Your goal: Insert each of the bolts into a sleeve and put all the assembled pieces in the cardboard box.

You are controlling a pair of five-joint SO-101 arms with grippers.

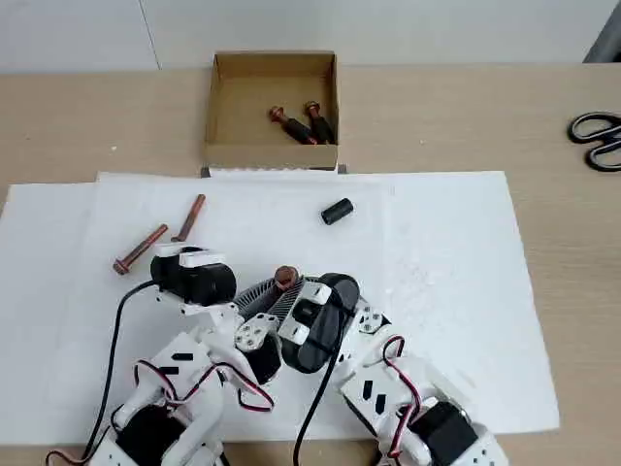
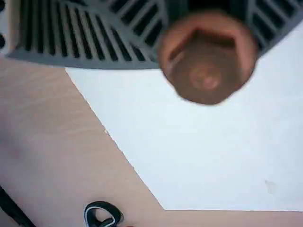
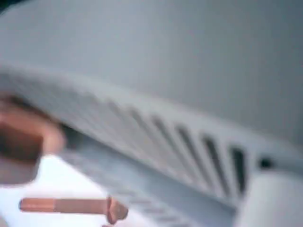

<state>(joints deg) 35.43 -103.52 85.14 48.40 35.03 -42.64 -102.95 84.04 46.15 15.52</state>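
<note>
**Bolt held at centre, loose sleeve waiting**

The left pincer (image 1: 275, 288) is clamped on a copper-coloured hex-head bolt (image 1: 284, 278), ribbed grey fingers (image 2: 94, 33) on either side of it. It is raised off the white paper sheet (image 1: 446, 252), probably so a sleeve can slide onto it. The right pincer (image 1: 325, 303) crowds in beside it; I cannot tell whether it is apart or together. A short black cylindrical sleeve (image 1: 337, 211) lies on the paper between the arms and the brown cardboard box (image 1: 272, 153), which holds two assembled pieces (image 1: 303, 124). Two spare copper bolts (image 1: 139, 249) lie to the left. Roughly halfway, I judge.
</note>
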